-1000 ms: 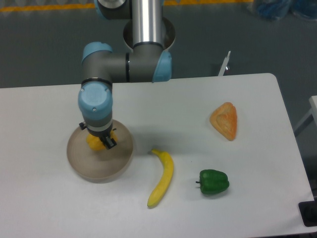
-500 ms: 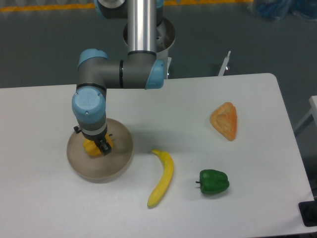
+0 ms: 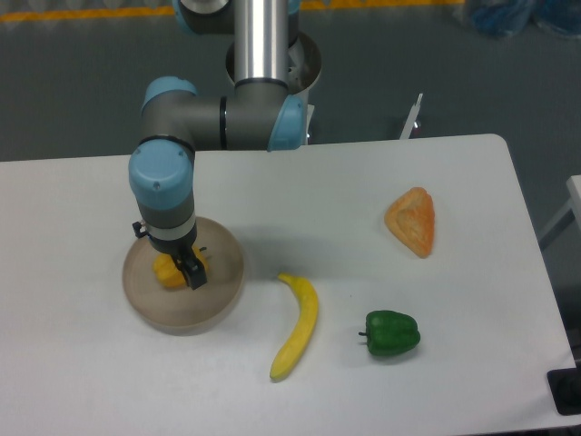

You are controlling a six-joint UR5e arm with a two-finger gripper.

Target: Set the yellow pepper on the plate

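The yellow pepper (image 3: 167, 272) sits inside the round beige-grey plate (image 3: 222, 300) at the left of the table. My gripper (image 3: 182, 271) hangs straight down over the plate with its dark fingers open above the pepper. The wrist hides most of the pepper and the fingertips, but the jaws no longer press on it.
A yellow banana (image 3: 299, 326) lies just right of the plate. A green pepper (image 3: 392, 332) lies at the front right. An orange triangular wedge (image 3: 414, 221) lies at the back right. The table's right edge is near the wedge.
The gripper has shifted left and slightly down over the plate with the pepper, which now rests lower in the dish. The other objects have not moved.
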